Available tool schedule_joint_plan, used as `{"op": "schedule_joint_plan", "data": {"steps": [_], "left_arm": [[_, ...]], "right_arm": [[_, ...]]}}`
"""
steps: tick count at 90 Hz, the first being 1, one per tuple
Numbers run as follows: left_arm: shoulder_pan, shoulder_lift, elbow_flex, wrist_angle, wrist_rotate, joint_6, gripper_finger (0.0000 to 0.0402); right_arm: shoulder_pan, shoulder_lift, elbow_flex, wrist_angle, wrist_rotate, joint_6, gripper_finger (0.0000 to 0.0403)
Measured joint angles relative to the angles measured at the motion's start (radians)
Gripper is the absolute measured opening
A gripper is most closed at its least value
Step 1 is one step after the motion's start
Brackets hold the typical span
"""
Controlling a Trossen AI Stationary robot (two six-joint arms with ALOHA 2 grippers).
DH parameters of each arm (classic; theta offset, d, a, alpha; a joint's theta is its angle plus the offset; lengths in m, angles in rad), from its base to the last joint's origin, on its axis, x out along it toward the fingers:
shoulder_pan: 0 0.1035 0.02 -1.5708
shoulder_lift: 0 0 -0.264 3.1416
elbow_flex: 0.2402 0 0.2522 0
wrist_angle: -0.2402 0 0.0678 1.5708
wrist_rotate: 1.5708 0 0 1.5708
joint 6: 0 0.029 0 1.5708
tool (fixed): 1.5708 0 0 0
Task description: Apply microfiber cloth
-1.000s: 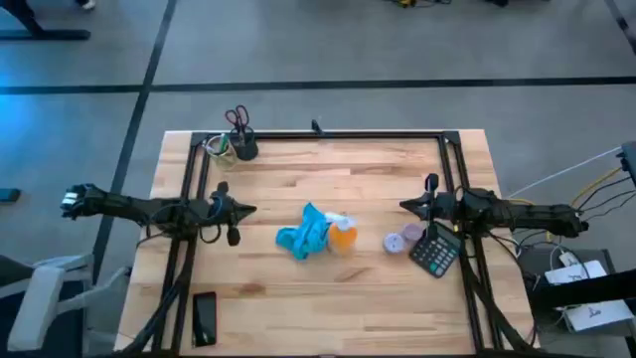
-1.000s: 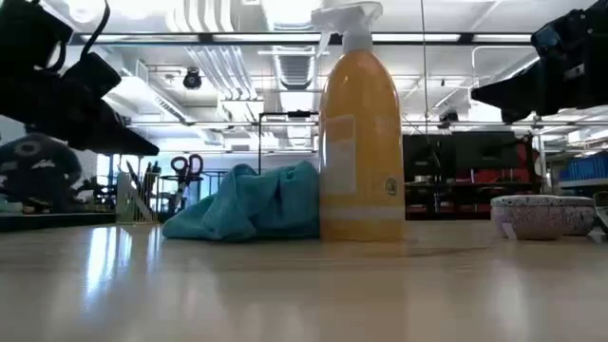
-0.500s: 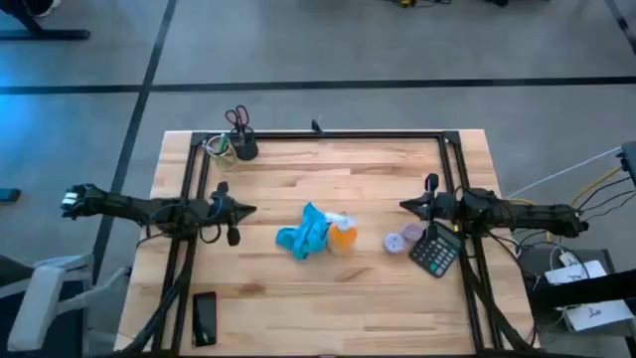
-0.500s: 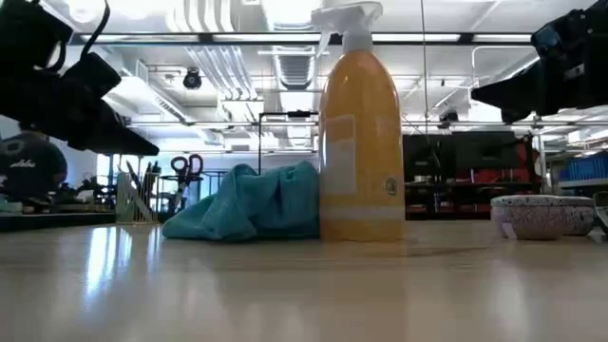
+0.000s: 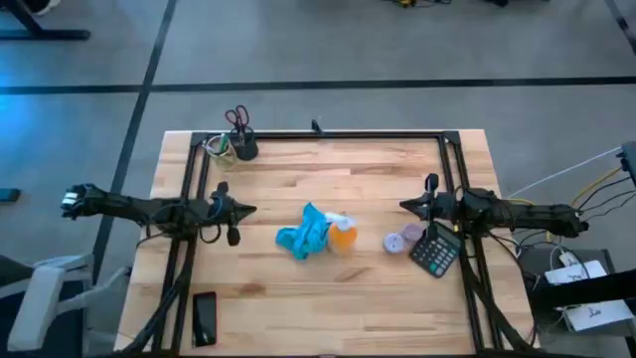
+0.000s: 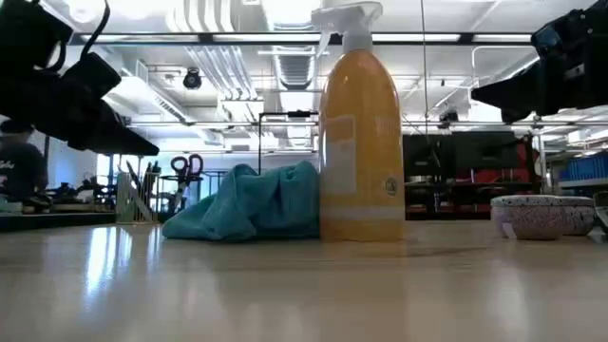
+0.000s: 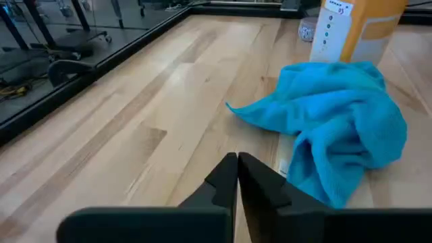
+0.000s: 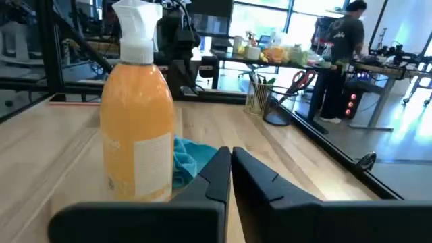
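Both sets of jaws pressed shut, gripping nothing | our left gripper (image 7: 237, 177) and right gripper (image 8: 229, 169) hover well apart from the microfiber cloth (image 5: 303, 235), crumpled mid-table | it touches the spray bottle (image 5: 342, 236) | we judge a careless grab could topple the bottle.
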Motion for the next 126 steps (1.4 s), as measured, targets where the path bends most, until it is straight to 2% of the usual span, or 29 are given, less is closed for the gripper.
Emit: {"op": "schedule_joint_plan", "data": {"steps": [43, 47, 63, 73, 90, 106, 115, 126], "left_arm": [[0.000, 0.000, 0.000, 0.000, 0.000, 0.000, 0.0000], [0.000, 0.000, 0.000, 0.000, 0.000, 0.000, 0.0000], [0.000, 0.000, 0.000, 0.000, 0.000, 0.000, 0.0000], [0.000, 0.000, 0.000, 0.000, 0.000, 0.000, 0.0000], [0.000, 0.000, 0.000, 0.000, 0.000, 0.000, 0.0000], [0.000, 0.000, 0.000, 0.000, 0.000, 0.000, 0.0000], [0.000, 0.000, 0.000, 0.000, 0.000, 0.000, 0.0000], [0.000, 0.000, 0.000, 0.000, 0.000, 0.000, 0.0000]], "right_arm": [[0.000, 0.000, 0.000, 0.001, 0.000, 0.008, 0.0000], [0.000, 0.000, 0.000, 0.006, 0.000, 0.060, 0.0000], [0.001, 0.000, -0.001, 0.061, -0.001, 0.443, 0.0000], [0.001, 0.000, -0.001, 0.071, -0.001, 0.537, 0.0000], [0.001, 0.000, -0.001, 0.076, 0.006, 0.466, 0.0000], [0.006, 0.000, -0.001, 0.086, -0.017, 0.473, 0.0000], [0.041, 0.000, -0.001, 0.101, -0.081, 0.437, 0.0000], [0.103, 0.000, -0.001, 0.105, -0.047, 0.403, 0.0000]]}}
